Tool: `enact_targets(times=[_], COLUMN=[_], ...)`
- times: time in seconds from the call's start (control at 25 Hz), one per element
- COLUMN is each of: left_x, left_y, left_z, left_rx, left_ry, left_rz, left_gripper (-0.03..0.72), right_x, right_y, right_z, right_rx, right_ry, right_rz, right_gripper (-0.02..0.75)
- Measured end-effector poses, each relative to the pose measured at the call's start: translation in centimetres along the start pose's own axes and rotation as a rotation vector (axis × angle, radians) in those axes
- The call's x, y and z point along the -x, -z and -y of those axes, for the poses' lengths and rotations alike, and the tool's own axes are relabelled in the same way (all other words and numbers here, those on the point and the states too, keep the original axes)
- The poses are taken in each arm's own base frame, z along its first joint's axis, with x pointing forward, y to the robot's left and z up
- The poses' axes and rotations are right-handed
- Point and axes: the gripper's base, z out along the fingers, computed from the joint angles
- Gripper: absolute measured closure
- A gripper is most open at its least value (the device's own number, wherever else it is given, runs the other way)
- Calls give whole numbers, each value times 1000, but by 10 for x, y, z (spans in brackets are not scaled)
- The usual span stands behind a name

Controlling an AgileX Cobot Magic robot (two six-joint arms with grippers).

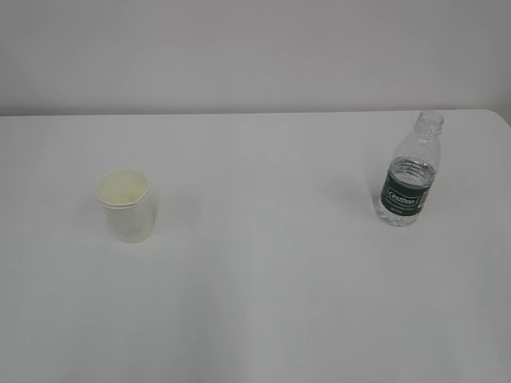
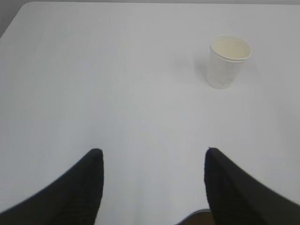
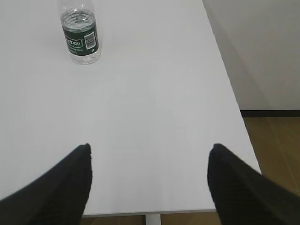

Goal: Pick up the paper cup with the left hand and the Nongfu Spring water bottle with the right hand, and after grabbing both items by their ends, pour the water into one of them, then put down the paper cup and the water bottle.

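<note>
2 pincers gape, paper cup (image 1: 124,206) and bottle (image 1: 409,171) upright.

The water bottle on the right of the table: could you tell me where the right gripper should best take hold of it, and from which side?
Grip the water bottle around its label band, probably coming in level from the near side. It stands upright and capless, apart from the paper cup, with bare table in front. The right gripper is open, well short of it.
</note>
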Motion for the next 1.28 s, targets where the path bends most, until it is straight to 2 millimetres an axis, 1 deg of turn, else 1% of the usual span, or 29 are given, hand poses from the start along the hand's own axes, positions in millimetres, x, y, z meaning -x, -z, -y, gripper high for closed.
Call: enact_targets(times=[1.28], left_x=[0], left_y=[0], left_z=[0], left_rx=[0], left_ry=[0], left_rz=[0], left_gripper=[238], right_x=[0], right_y=[0], right_z=[0], right_rx=[0], right_ry=[0], right_rz=[0], right_gripper=[152])
